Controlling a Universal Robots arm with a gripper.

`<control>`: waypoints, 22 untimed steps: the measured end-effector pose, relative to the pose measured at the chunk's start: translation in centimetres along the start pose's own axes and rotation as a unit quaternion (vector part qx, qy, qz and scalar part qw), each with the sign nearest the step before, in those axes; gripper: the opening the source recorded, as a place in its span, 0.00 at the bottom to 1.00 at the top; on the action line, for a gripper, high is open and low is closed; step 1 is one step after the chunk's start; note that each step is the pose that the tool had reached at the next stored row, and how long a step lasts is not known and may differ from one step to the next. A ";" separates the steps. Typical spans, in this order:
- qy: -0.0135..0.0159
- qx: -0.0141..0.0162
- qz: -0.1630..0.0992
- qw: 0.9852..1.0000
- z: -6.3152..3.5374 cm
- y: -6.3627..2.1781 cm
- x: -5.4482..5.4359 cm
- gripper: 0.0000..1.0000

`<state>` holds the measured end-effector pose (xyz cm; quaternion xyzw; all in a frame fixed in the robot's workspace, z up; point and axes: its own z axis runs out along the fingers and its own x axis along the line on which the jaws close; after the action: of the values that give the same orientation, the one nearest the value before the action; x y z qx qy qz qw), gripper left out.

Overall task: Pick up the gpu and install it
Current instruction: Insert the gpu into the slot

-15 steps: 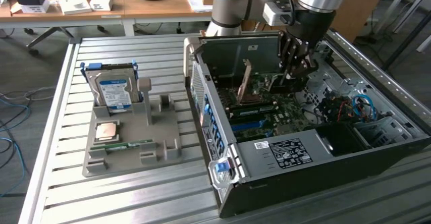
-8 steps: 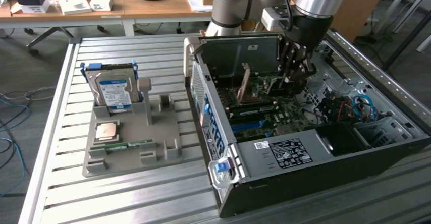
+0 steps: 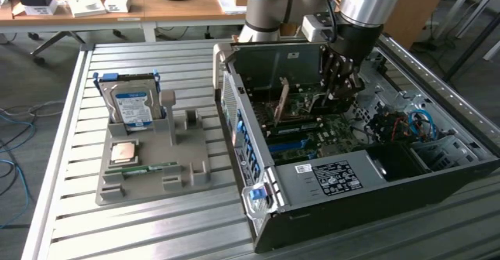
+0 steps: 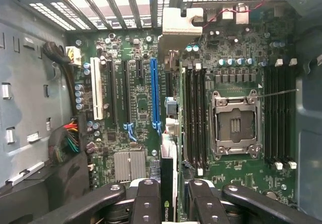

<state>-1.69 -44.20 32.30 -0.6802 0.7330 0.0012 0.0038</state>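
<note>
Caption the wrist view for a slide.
Gripper clamps the gpu edge-on inside the open case, alongside the blue slot on the motherboard.

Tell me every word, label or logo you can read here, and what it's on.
Nothing reads as clear words.
hard drive, blue label: print too small.
sticker inside the computer case: print too blurred.
gpu: a small swirl logo, no legible letters.
motherboard: markings too small.
</note>
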 end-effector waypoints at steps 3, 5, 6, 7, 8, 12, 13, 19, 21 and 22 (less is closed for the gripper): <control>0.000 0.000 0.000 1.000 0.02 0.02 0.0 0.26; 0.000 0.000 0.000 1.000 0.04 0.24 0.0 0.26; 0.000 0.000 0.000 1.000 0.05 0.39 0.0 0.26; 0.000 0.000 0.000 1.000 0.05 0.54 0.0 0.26; 0.000 0.000 0.000 1.000 0.06 0.66 0.0 0.26; 0.000 0.000 0.000 1.000 0.06 0.76 0.4 0.26; 0.000 0.000 0.000 1.000 0.06 0.77 0.5 0.26; 0.000 0.000 0.000 1.000 0.05 0.79 1.5 0.26; 0.000 0.000 0.000 1.000 0.06 0.89 1.6 0.26; 0.000 0.000 0.000 1.000 0.07 0.99 1.6 0.26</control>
<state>-2.80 -45.73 32.21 -0.6802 0.7331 0.0011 0.0039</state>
